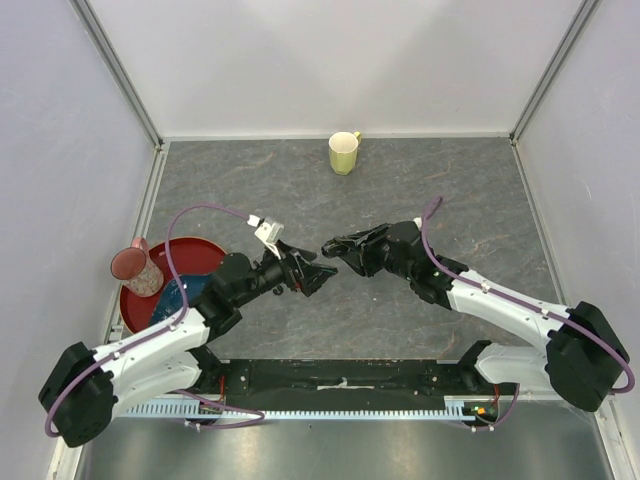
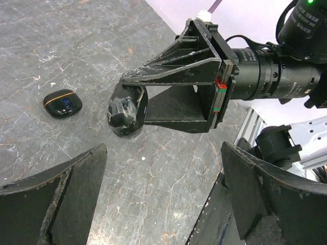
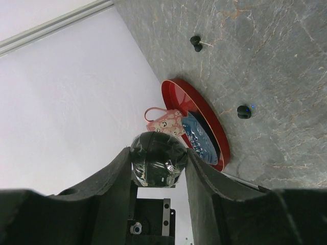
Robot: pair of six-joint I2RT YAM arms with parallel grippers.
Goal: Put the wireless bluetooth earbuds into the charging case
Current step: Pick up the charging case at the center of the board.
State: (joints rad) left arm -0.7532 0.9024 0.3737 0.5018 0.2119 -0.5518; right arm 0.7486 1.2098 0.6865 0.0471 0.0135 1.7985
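Note:
My right gripper [image 1: 330, 247] hangs over the middle of the table, shut on a rounded black charging case [image 3: 157, 159] with a glossy wrap. The left wrist view shows the same case [image 2: 126, 112] at the tips of that gripper [image 2: 132, 99]. My left gripper [image 1: 316, 278] faces it from just in front, jaws wide open [image 2: 163, 158] with only bare table between them. A second black case [image 2: 62, 103], with an orange band and a blue light, lies on the table. Two tiny black bits [image 3: 195, 43], perhaps earbuds, lie farther off. One of them sits near the tray.
A red tray [image 1: 135, 305] holding a blue item and a pink patterned mug [image 1: 137, 268] sits at the left edge. A yellow-green cup [image 1: 344, 152] stands by the back wall. White walls enclose the grey marbled table on three sides.

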